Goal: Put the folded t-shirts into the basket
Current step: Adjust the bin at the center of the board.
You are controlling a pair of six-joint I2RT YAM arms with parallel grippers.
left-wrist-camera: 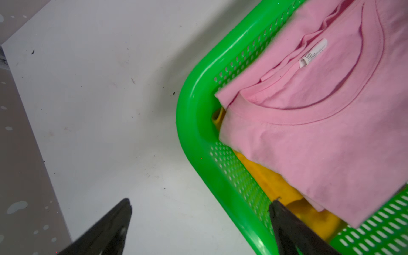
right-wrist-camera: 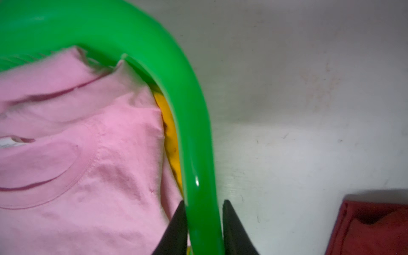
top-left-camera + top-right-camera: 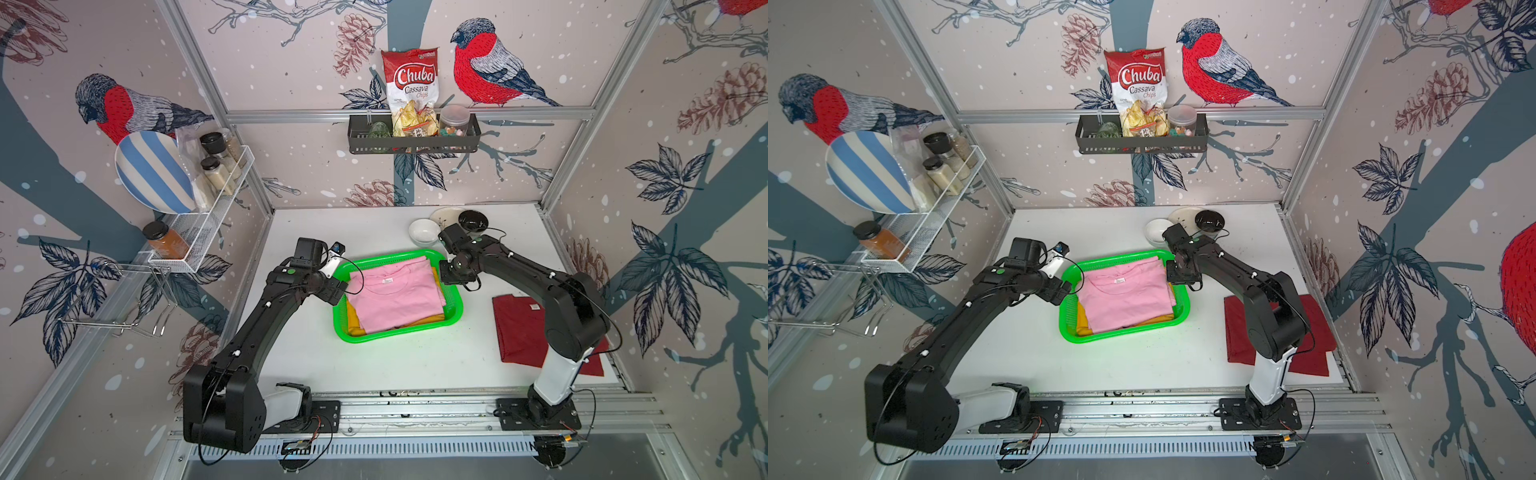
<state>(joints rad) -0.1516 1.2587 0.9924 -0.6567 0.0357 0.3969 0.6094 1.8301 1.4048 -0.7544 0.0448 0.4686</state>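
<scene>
Pink shirt [image 3: 395,299] lies soft and creased over the yellow shirt [image 3: 354,319] inside the basket [image 3: 374,337], while the red shirt [image 3: 519,328] waits flat on the table [image 3: 395,374] by our right arm [image 3: 540,282], so we judge one shirt left. Our right gripper [image 2: 203,201] pinches the glossy rim at a rounded corner, likely to steady or shift the light perforated plastic; our left gripper [image 1: 202,202] gapes wide astride the opposite rim, holding nothing.

"Chuba Cassava Chips" on chip bag [image 3: 410,89], in wall rack [image 3: 415,146], well beyond right claw [image 2: 203,202]. Neck label [image 1: 313,53] of pink t-shirt [image 1: 320,136], near left claw [image 1: 202,204]: print too small to read.
</scene>
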